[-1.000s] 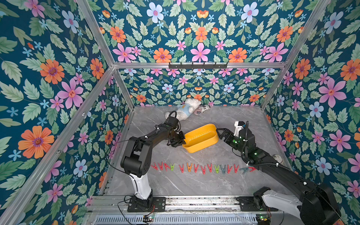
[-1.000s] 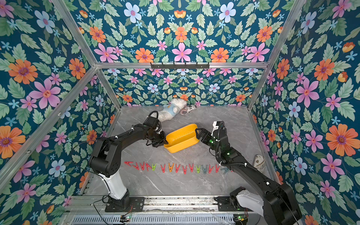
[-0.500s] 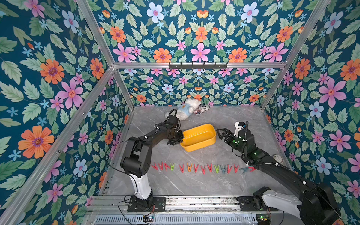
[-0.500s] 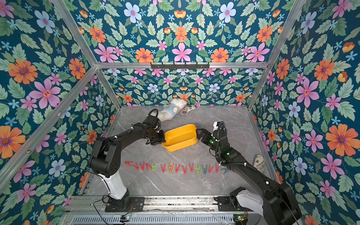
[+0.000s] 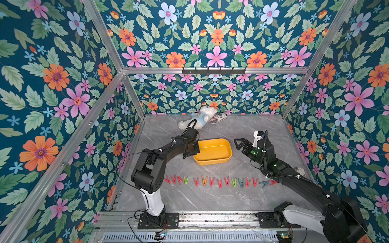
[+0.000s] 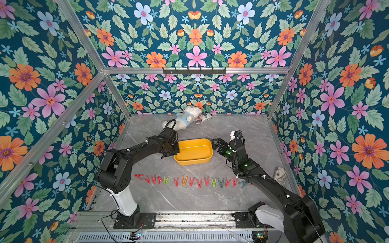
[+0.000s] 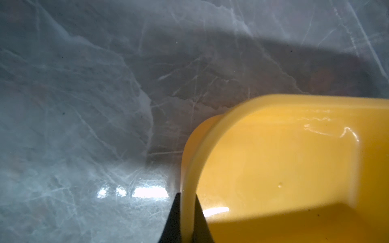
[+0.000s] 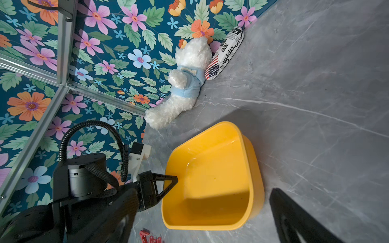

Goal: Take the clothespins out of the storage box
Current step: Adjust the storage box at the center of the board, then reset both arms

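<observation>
The left gripper (image 7: 187, 196) pinches the rim of the yellow storage box (image 5: 212, 162) at its 9 o'clock side. The box sits on the grey table (image 5: 252, 126). The clothespins (image 5: 219, 182) lie in a row at its 6 o'clock. At 3 o'clock, the right gripper (image 5: 239, 144) gapes wide, holding nothing.

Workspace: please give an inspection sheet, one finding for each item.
Surface: grey marble table.
Job's things: yellow box empty; clothespins in a row in front of it.
Clutter: teddy bear and printed pouch at the back wall; second pouch at the right edge.
Grippers: left gripper shut on the box rim; right gripper open, beside the box.
Cables: black loop on the left arm; ribbed hose along the right arm.
Surroundings: floral walls, metal frame, hook rail.
</observation>
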